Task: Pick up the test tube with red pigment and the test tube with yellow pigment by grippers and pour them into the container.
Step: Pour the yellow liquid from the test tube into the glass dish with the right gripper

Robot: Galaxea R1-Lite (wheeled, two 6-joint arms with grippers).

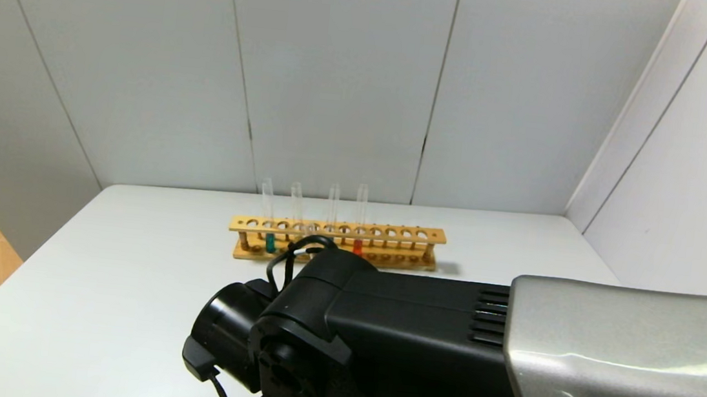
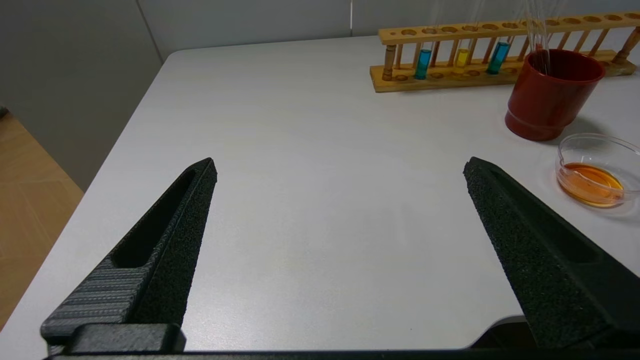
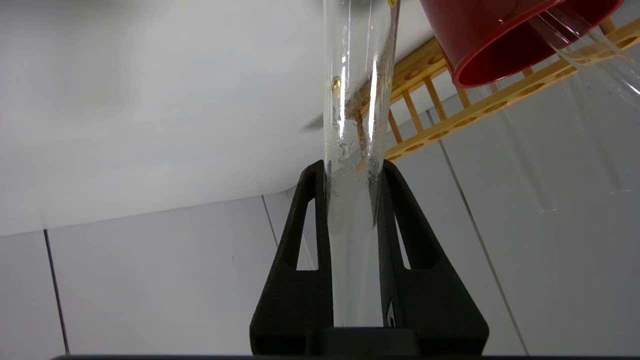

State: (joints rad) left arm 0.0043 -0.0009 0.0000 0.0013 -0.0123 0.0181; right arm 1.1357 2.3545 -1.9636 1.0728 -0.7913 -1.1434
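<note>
Over to the right tool (image 3: 351, 170) first: clenched hard on a clear tube (image 3: 357, 100), one finger (image 3: 300, 240) on either side of the glass. No column of liquid inside, only droplets and an amber streak clinging to the wall. Close past that tube, the red cup (image 3: 500, 35), with another bare glass tube (image 3: 575, 30) leaning out of its mouth. In the head view, nothing of that tool itself, just the big right arm (image 1: 444, 337) lying across the foreground from four o'clock toward the middle.

Left tool (image 2: 340, 162) released, fingers spread wide, hovering above bare surface (image 2: 325, 100) and touching nothing.

At twelve o'clock, on the far side of the surface, the wooden rack (image 1: 402, 234), lying crosswise. Standing upright in it, the red tube (image 1: 358, 246), at the three o'clock end of the row of four. Yellow tube (image 2: 462, 57) upright in the rack too, between two teal tubes (image 2: 422, 64), well apart from both tools.

Cup on the near side of the rack, in front of the red tube. Just beside the cup, not touching, the petri dish (image 2: 600, 142), holding a shallow pool of orange liquid. Cannot tell from here whether the clenched tube is over petri dish or cup.
</note>
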